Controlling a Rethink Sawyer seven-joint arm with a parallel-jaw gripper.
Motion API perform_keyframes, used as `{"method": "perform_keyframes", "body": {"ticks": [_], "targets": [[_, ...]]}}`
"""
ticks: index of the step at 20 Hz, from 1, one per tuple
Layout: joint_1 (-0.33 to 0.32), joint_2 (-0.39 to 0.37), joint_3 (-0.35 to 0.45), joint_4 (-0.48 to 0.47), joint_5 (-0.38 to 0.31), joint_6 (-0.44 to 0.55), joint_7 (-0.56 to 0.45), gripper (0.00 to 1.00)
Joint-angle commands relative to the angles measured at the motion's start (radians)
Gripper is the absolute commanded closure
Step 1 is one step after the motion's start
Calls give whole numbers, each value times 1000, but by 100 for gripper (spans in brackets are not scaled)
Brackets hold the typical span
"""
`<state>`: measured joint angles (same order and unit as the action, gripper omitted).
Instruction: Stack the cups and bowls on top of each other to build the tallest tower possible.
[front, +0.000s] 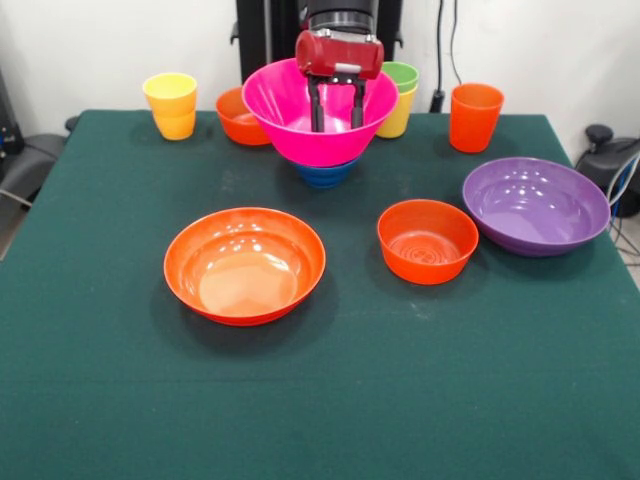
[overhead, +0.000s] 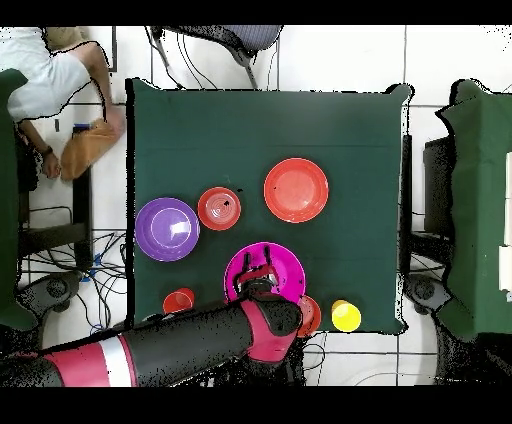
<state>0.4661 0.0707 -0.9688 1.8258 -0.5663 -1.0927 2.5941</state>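
Pink bowl (front: 318, 125) sat on the blue bowl (front: 325, 175); pincer (front: 335, 125) fingers apart inside it. Best lift straight out at twelve o'clock, without nudging the rim

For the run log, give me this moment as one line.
gripper: inside pink bowl, jaws open | pink bowl: on blue bowl | tower: two pieces

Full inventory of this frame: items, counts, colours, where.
Pink bowl: 1, pink, back centre, on the blue bowl, gripper's fingers reaching inside.
Blue bowl: 1, blue, under the pink bowl.
Orange bowls: 3; wide one front centre, small one to its right, small one behind the pink bowl's left.
Purple bowl: 1, right.
Yellow cup: 1, back left.
Green cup in a yellow cup: back, right of pink.
Orange cup: 1, back right.
Person: table edge, overhead view.
Gripper: open.
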Motion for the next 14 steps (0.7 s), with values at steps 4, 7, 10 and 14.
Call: {"method": "perform_keyframes", "body": {"ticks": [4, 7, 10, 14], "targets": [[21, 66, 78, -43, 84, -34, -242, 0], [24, 73, 73, -42, 91, -39, -240, 0], [28, 79, 68, -45, 88, -39, -233, 0], [32, 86, 66, -57, 59, -20, -216, 0]]}}
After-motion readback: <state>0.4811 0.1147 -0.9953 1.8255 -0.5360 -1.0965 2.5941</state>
